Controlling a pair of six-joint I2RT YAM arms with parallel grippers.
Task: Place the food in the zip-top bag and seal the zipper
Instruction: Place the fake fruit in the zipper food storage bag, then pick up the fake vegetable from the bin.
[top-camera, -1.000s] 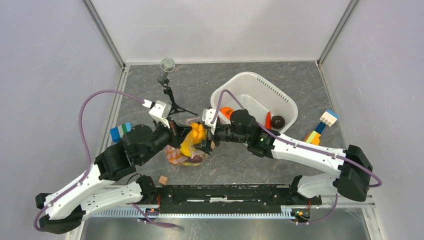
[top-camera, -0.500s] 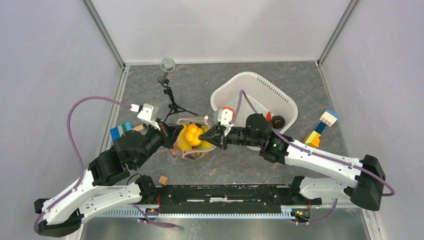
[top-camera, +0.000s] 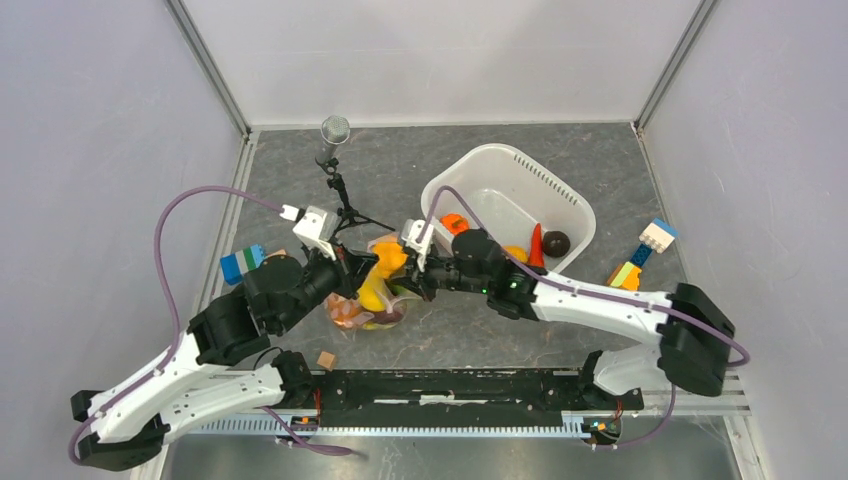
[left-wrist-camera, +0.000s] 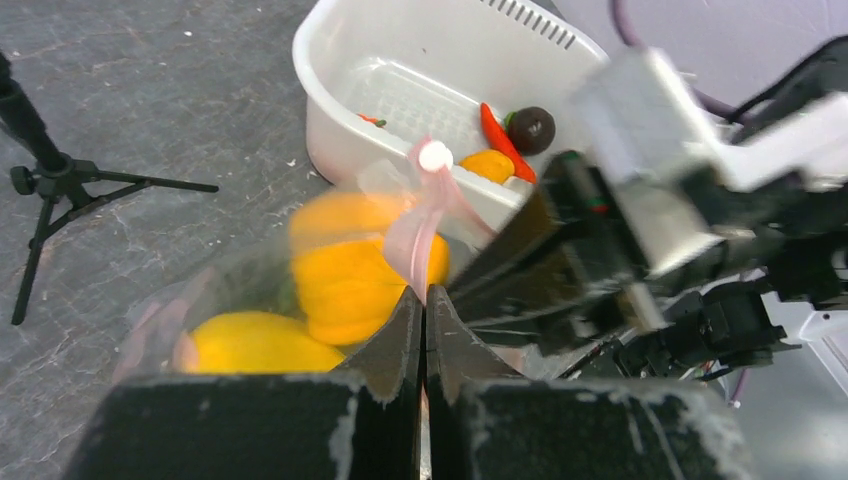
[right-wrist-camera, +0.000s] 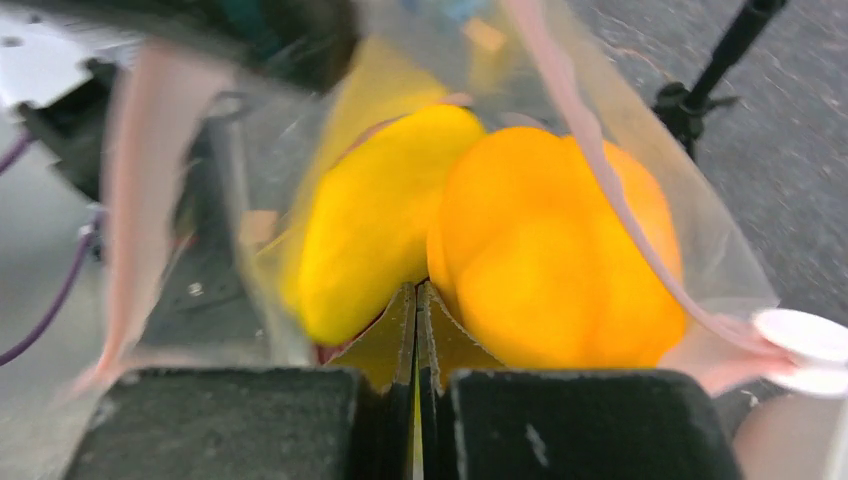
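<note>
The clear zip-top bag (top-camera: 362, 312) hangs between my two grippers near the table's middle, and yellow and orange food (top-camera: 381, 273) fills it. My left gripper (top-camera: 351, 277) is shut on the pink zipper (left-wrist-camera: 418, 232) at the bag's mouth, whose strip runs straight into its tips (left-wrist-camera: 424, 292). My right gripper (top-camera: 421, 283) is shut inside the bag's open mouth, with its tips (right-wrist-camera: 417, 290) pressed between a yellow piece (right-wrist-camera: 365, 230) and an orange one (right-wrist-camera: 560, 245). More food lies in the white tub (top-camera: 500, 150): an orange piece (top-camera: 455, 222), a red one (top-camera: 537, 243) and a dark maroon one (top-camera: 556, 241).
A microphone on a small black tripod (top-camera: 335, 150) stands just behind the bag. Block stacks sit at the left (top-camera: 240, 263) and at the right (top-camera: 640, 255). A small wooden cube (top-camera: 325, 358) lies near the front rail.
My right gripper was open a second ago and has shut at the bag's right side. Both arms swung apart, then came back together.
</note>
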